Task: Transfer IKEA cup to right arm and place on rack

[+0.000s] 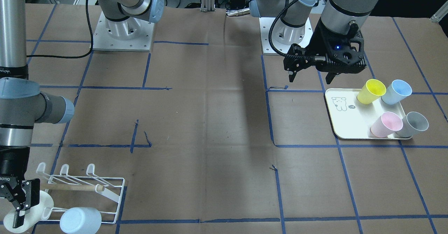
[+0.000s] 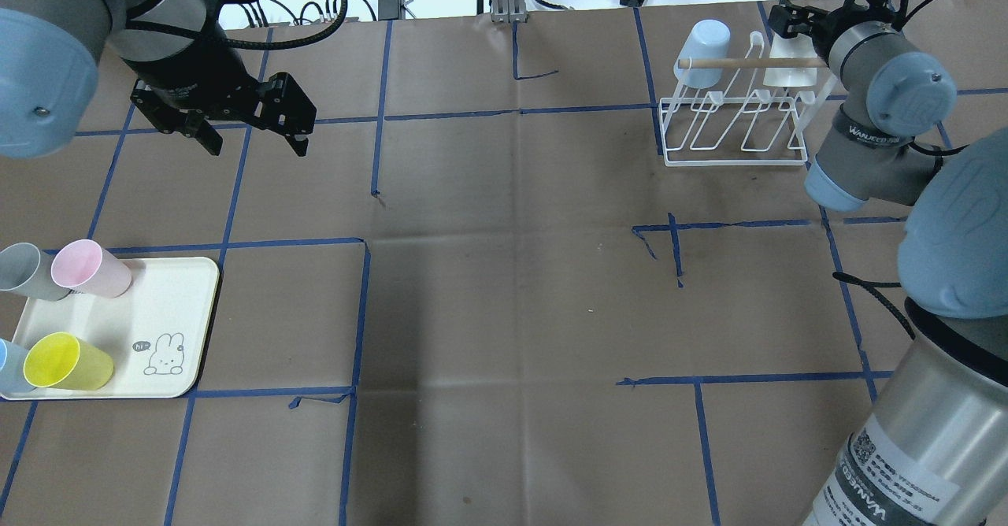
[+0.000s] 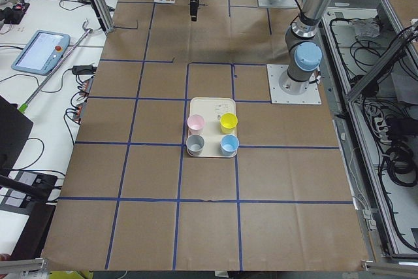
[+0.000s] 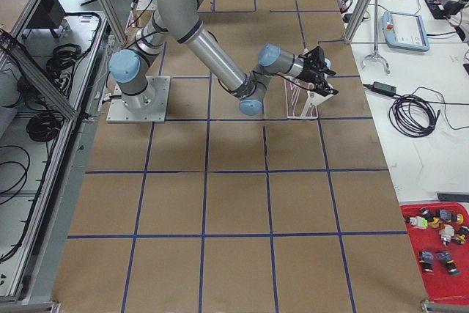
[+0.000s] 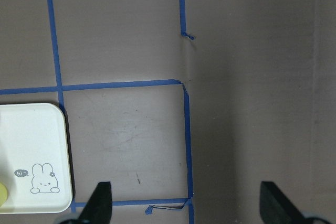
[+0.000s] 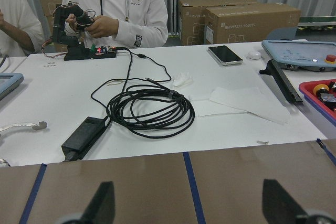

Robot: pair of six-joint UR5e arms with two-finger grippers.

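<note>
Downward view over brown paper (image 5: 252,103) marked with blue tape (image 5: 121,84). Lower left: corner of a cream tray (image 5: 31,129) bearing a rabbit drawing (image 5: 42,178); the rim of a yellow cup (image 5: 2,195) shows at the tray's left edge. A taped rectangle lies just right of the tray. Bottom edge: the left gripper (image 5: 187,205), its two black fingertips (image 5: 100,203) spread wide, nothing between them.

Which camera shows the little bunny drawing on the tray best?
The left wrist view: the bunny is biggest and sharpest there, with its "hi" bubble, on the cream tray. The overhead and front-facing views show it smaller, exterior left shows only a faint mark, and the rest show no bunny.
</note>
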